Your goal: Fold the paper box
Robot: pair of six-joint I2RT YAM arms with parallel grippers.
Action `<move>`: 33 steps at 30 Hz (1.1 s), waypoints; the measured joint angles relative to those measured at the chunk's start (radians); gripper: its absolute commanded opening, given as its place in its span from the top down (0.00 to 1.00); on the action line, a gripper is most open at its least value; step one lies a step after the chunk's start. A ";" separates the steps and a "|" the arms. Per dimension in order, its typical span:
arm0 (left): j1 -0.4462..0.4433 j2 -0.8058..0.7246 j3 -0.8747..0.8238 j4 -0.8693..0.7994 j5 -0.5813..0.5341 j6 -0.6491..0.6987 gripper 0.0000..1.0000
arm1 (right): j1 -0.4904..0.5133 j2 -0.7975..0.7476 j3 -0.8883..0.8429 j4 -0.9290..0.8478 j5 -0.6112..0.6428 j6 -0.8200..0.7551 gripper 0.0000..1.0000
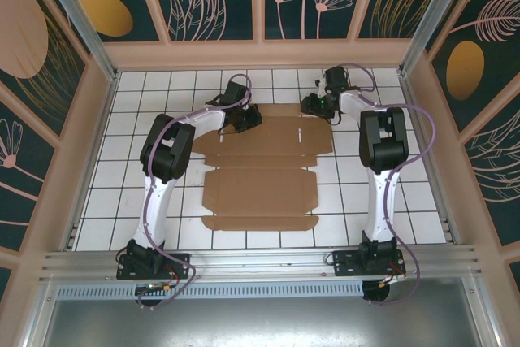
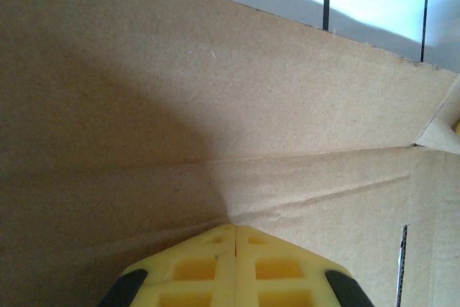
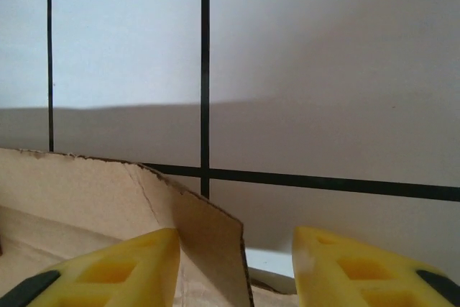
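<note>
Press shut L fingers (image 2: pixel 194 271) into paper box (image 1: pixel 260 193) crease (image 2: pixel 309 152); close half-open R fingers (image 3: pixel 108 267) on flap corner (image 3: pixel 215 228) betw. them, lift evenly.

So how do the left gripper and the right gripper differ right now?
The left gripper is shut tight; the right gripper stands open. The left points at a crease in the paper box; the right has a raised flap in its gap. Both are yellow-fingered, at the sheet's far end.
</note>
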 measured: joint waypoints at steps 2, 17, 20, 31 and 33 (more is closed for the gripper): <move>0.000 0.000 0.000 0.000 0.000 0.000 0.98 | 0.001 0.000 0.000 0.001 -0.007 0.003 0.69; 0.006 0.000 0.000 0.004 -0.016 0.000 0.98 | 0.177 -0.013 0.105 -0.051 0.284 -0.068 0.87; 0.012 0.000 0.000 0.004 -0.021 0.000 0.98 | 0.226 0.012 0.155 -0.076 0.394 -0.090 0.86; 0.016 0.000 0.000 0.005 -0.019 0.000 0.98 | 0.330 0.158 0.293 -0.099 0.548 -0.146 0.74; 0.016 0.000 0.000 0.005 -0.019 0.000 0.98 | 0.335 0.164 0.294 -0.101 0.562 -0.150 0.74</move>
